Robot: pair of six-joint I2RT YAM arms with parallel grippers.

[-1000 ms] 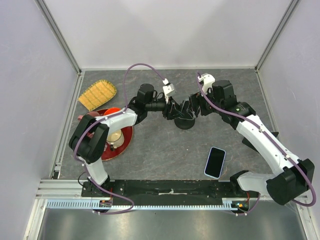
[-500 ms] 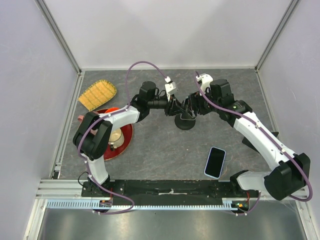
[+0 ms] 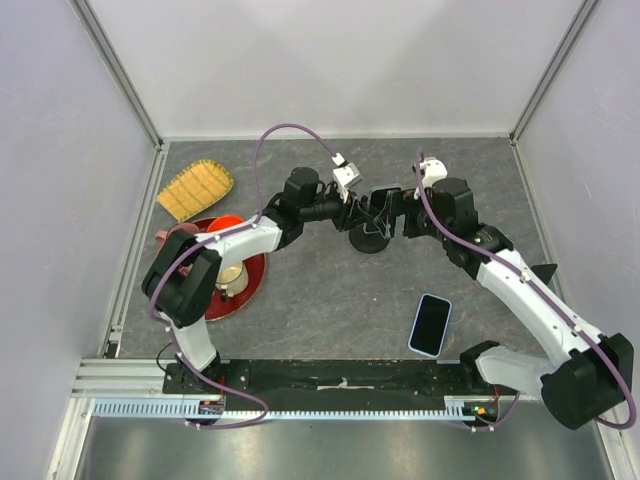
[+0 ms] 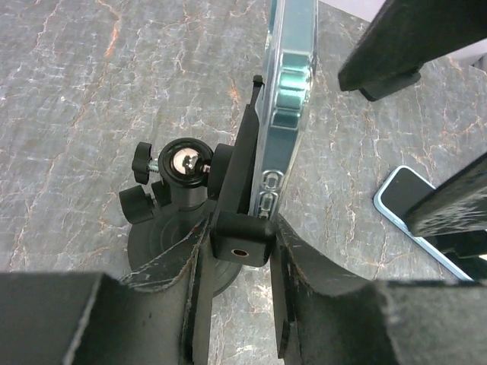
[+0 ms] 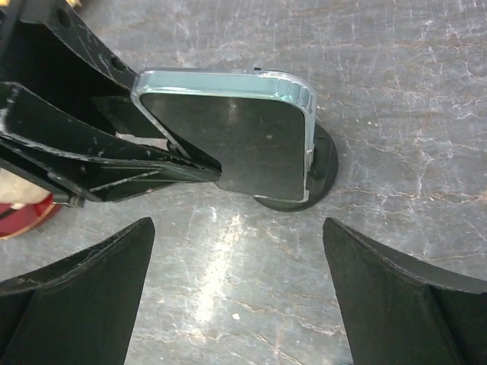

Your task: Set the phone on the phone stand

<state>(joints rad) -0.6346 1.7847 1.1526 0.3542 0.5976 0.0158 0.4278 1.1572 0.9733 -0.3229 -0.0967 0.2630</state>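
The black phone stand (image 3: 370, 241) sits mid-table on its round base (image 4: 163, 243). A phone in a clear case (image 4: 287, 91) stands on edge in the stand's cradle, its dark face showing in the right wrist view (image 5: 236, 137). My left gripper (image 3: 357, 214) is shut on the cradle's lower bracket (image 4: 242, 245), one finger on each side. To the right of the stand my right gripper (image 3: 394, 214) is wide open and empty, clear of the phone (image 5: 237, 236). A second phone, light blue (image 3: 430, 325), lies flat near the front right (image 4: 407, 205).
A red plate (image 3: 251, 283) holding a cup (image 3: 230, 273) sits at the left, under the left arm. A yellow woven mat (image 3: 195, 190) lies at the back left. A small black object (image 3: 545, 272) is by the right wall.
My right gripper has hardly moved and is still wide open. The left gripper has closed on the stand's bracket, and the stand has shifted slightly toward the back.
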